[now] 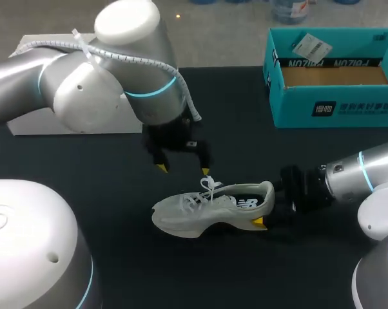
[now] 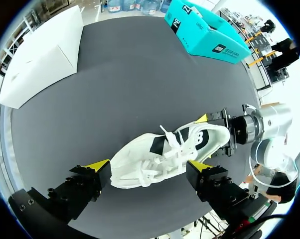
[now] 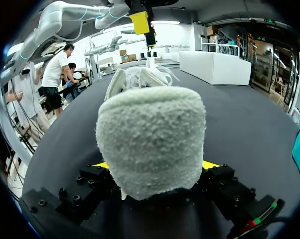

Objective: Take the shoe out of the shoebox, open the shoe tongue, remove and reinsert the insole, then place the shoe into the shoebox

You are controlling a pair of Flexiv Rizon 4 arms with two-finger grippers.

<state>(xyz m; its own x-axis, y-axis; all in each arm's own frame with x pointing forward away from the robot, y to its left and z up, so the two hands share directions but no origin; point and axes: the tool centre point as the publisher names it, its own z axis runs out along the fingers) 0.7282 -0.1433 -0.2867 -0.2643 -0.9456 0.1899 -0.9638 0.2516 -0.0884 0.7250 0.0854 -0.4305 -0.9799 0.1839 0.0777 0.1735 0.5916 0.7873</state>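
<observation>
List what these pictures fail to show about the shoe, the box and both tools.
1. Insole: partly unseen. In the head view, the white mesh sneaker's upper and laces cover its front part; in the right wrist view, the fuzzy heel fills the frame.
2. Right tool: head view, far finger hidden behind the heel.
3. Teal cardboard shoebox: head view's edge cuts off its right end.
4. Left tool: whether it touches the laces is unclear in every view.

Table (image 1: 245, 161): black, matte top.
Shoe (image 1: 207, 209): white with a dark side panel, upright on its sole around the table's middle, toe towards the left edge, heel towards the right.
Shoebox (image 1: 336, 109): teal, open-topped, brown inside, at the far right corner.
White box (image 2: 40, 59): along the far left edge, well apart from the shoe.
</observation>
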